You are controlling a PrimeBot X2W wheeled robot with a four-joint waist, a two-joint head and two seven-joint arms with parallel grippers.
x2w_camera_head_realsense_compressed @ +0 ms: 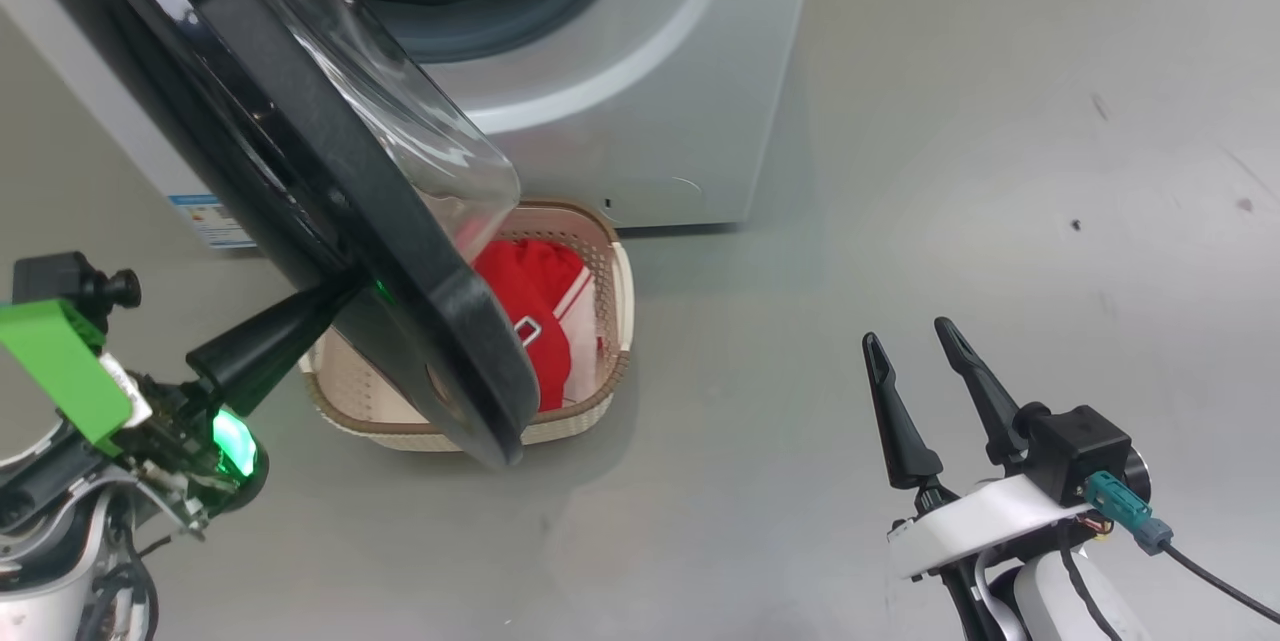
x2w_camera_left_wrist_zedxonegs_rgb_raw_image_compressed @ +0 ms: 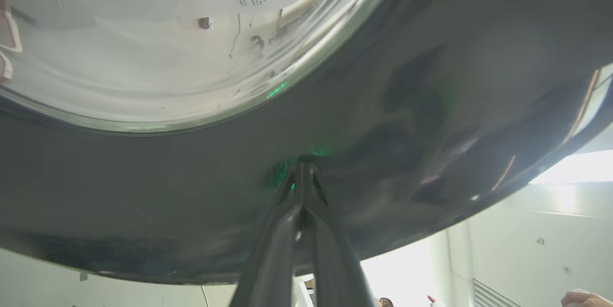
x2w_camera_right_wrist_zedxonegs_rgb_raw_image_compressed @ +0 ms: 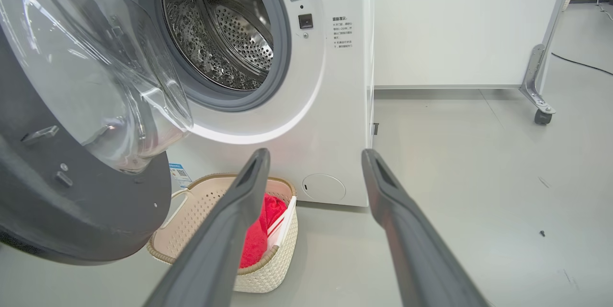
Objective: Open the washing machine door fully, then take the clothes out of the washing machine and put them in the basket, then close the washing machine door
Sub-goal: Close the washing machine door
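Observation:
The washing machine door (x2w_camera_head_realsense_compressed: pixel 330 171) stands partly open, its black rim and clear glass bowl (x2w_camera_right_wrist_zedxonegs_rgb_raw_image_compressed: pixel 96 72) swung out over the basket (x2w_camera_head_realsense_compressed: pixel 615 321). My left gripper (x2w_camera_head_realsense_compressed: pixel 345 293) is shut, with its tips pressed against the door's outer black face (x2w_camera_left_wrist_zedxonegs_rgb_raw_image_compressed: pixel 383 130). The red clothes (x2w_camera_head_realsense_compressed: pixel 530 311) with white trim lie in the cream basket (x2w_camera_right_wrist_zedxonegs_rgb_raw_image_compressed: pixel 268 268) on the floor in front of the washing machine (x2w_camera_right_wrist_zedxonegs_rgb_raw_image_compressed: pixel 330 106). The steel drum (x2w_camera_right_wrist_zedxonegs_rgb_raw_image_compressed: pixel 225 34) looks empty. My right gripper (x2w_camera_head_realsense_compressed: pixel 915 341) is open and holds nothing, hovering over the floor to the right of the basket.
A blue label sticker (x2w_camera_head_realsense_compressed: pixel 205 219) sits low on the machine's front. Grey floor (x2w_camera_head_realsense_compressed: pixel 950 171) spreads to the right. A white panel on a castor (x2w_camera_right_wrist_zedxonegs_rgb_raw_image_compressed: pixel 542 116) stands at the far right. A person's hand (x2w_camera_left_wrist_zedxonegs_rgb_raw_image_compressed: pixel 586 297) shows in the left wrist view's lower right corner.

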